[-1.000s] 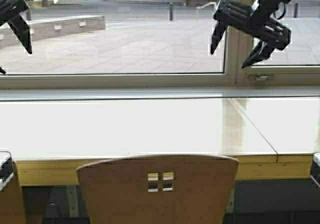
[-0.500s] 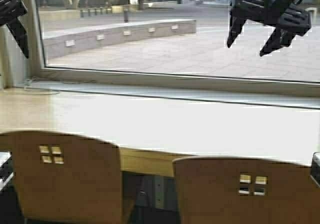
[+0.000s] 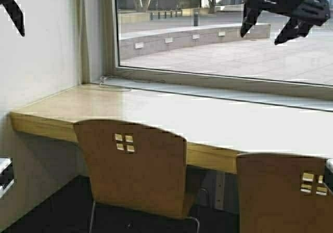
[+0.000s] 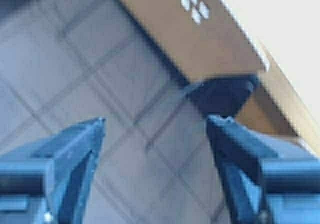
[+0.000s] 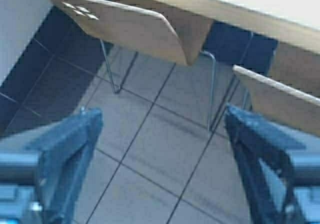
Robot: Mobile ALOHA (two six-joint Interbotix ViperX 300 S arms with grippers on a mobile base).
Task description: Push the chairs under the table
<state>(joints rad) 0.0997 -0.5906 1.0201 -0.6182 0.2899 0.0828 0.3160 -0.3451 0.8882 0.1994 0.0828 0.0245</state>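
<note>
**Chairs by the long table**

Chairs stand in front of the long table (image 3: 171, 121), with their backs toward the robot. The left chair (image 3: 136, 165) is near the table's left end, close to the white wall (image 3: 36, 61). Its seat goes partly under the table's thick wooden edge, and its thin metal legs show below. The right chair (image 3: 283, 196) is at the lower right, and only its back can be seen in the high view. Each back has four little square holes.

Both arms are held up high, away from the chairs. The left gripper (image 4: 155, 129) is up in the top left corner of the high view, and its fingers are spread apart with nothing between them. The right gripper (image 3: 268, 31) hangs in front of the big window (image 3: 208, 40), and its fingers are spread apart too, holding nothing. Under the grippers is a dark tiled floor (image 5: 150, 149).
</note>
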